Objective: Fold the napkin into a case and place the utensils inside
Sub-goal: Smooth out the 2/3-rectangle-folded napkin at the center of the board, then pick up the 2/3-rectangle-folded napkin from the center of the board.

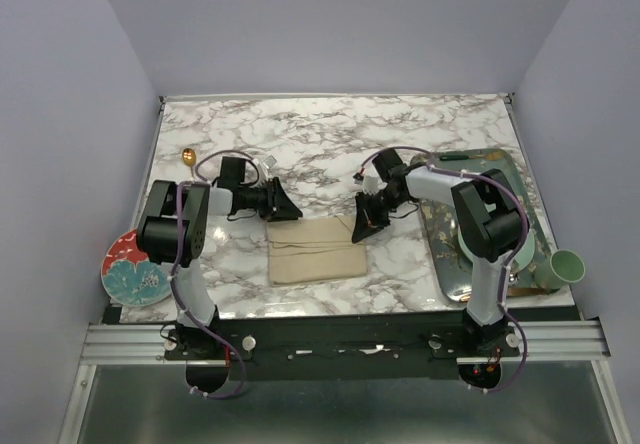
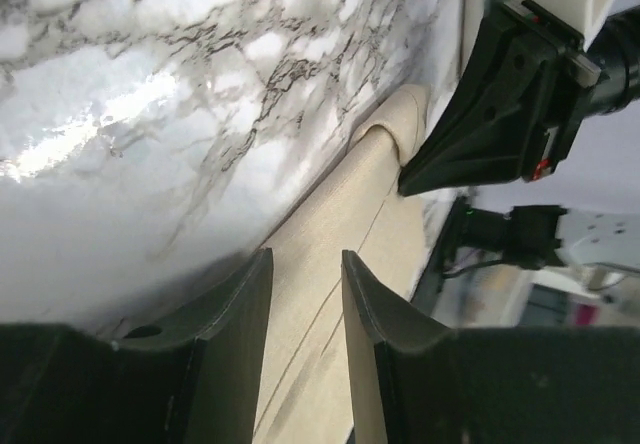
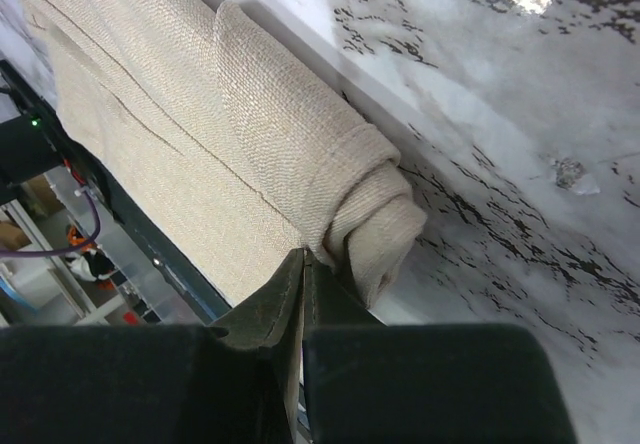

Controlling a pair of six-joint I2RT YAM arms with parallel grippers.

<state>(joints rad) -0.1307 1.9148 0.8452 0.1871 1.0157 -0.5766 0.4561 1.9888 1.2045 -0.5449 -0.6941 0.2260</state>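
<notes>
The beige napkin lies folded into an oblong on the marble table, between my two arms. My left gripper is at its far left corner. In the left wrist view its fingers stand apart over the flat cloth, gripping nothing. My right gripper is at the far right corner, where the napkin curls into a roll. Its jaws are pressed together on a thin edge of cloth beside that roll. A gold spoon lies at the far left of the table.
A dark patterned tray with a pale plate on it fills the right side under my right arm. A green cup stands at its near right corner. A red and teal plate sits at the near left edge.
</notes>
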